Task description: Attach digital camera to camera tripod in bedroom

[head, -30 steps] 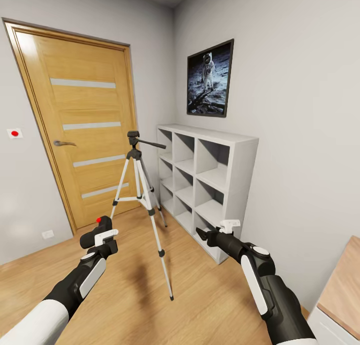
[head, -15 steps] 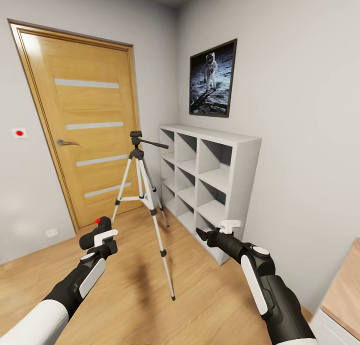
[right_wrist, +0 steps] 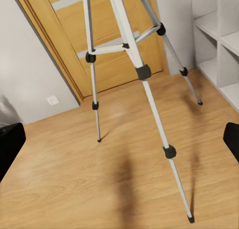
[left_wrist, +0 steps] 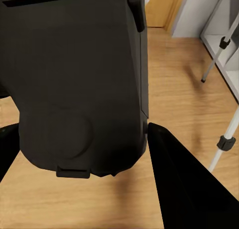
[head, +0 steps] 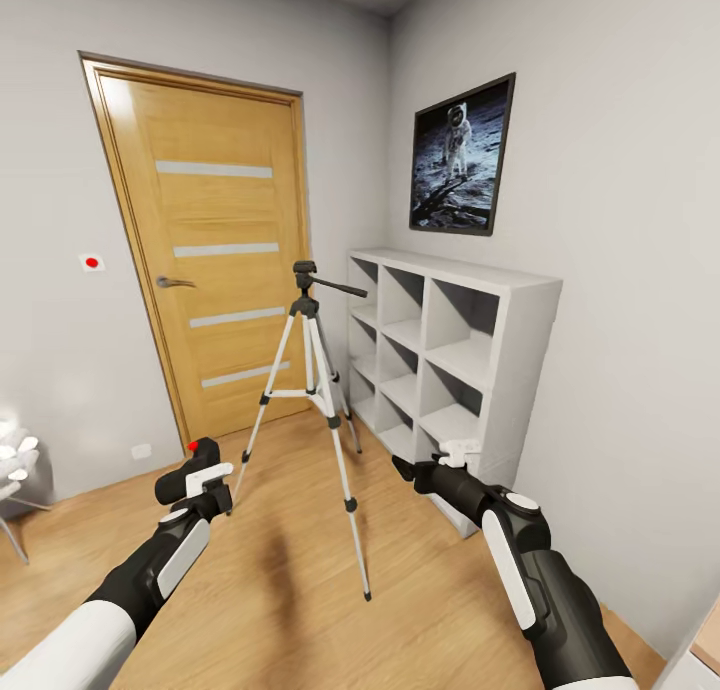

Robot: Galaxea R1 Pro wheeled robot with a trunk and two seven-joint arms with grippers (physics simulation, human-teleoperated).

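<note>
Camera [head: 189, 473]: one small black boxy unit with one red button on top; gripped in the left gripper [head: 205, 490], low at the left of the head view, well apart from the tripod; long axis tilted, rising away from the robot toward the door; in the left wrist view the camera body [left_wrist: 74, 79] sits between the two black fingers [left_wrist: 184, 184], touching them
Tripod [head: 315, 390]: one, standing upright on the wood floor [head: 290, 570] between the door and the shelf; long axis vertical; three silver-white legs spread outward, black joints and feet; one leg reaches toward the robot, its foot on the floor between the two arms
Tripod head: black, at the top of the stand; one pan handle, pointing sideways toward the shelf and tilted slightly downward
Tripod, right wrist view [right_wrist: 142, 69]: three legs and the middle brace visible, feet resting on the floor
Left jaws: closed on the camera
Right gripper [head: 425, 467]: held low at the right of the head view, pointing toward the tripod's lower legs and apart from them; jaws spread wide with nothing between them; in the right wrist view the dark fingertips [right_wrist: 10, 144] sit at opposite edges
Door [head: 215, 260]: one, wooden, shut, four pale horizontal strips, one handle
Shelf [head: 450, 360]: one white cube unit against the right wall, just beside the tripod
Picture [head: 462, 157]: one astronaut print, on the wall above the shelf
</note>
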